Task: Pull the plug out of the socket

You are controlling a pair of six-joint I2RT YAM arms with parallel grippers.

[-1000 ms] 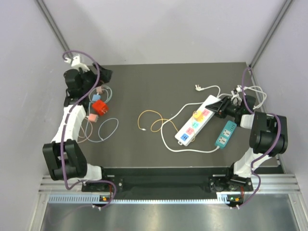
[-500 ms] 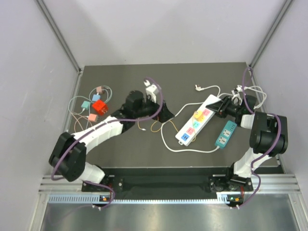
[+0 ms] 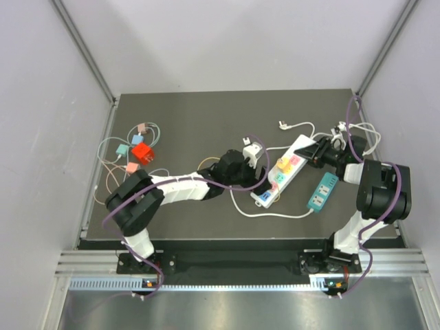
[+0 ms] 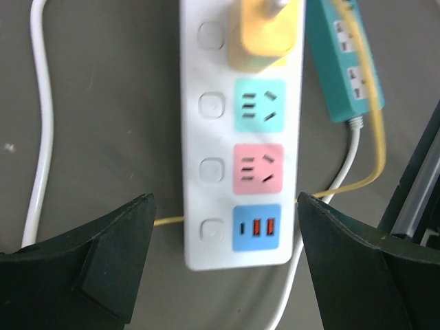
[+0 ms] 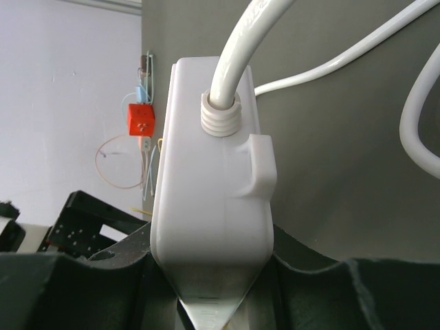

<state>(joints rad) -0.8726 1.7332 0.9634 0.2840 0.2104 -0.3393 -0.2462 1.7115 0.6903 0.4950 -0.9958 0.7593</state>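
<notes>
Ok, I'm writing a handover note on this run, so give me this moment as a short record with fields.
plug: yellow plug, seated in the white power strip
left gripper: open, over the strip's blue USB end, short of the plug, holding nothing
right gripper: shut on the strip's cord end
neighbour: teal power strip, lying beside the white one
task state: plug not yet pulled
</notes>
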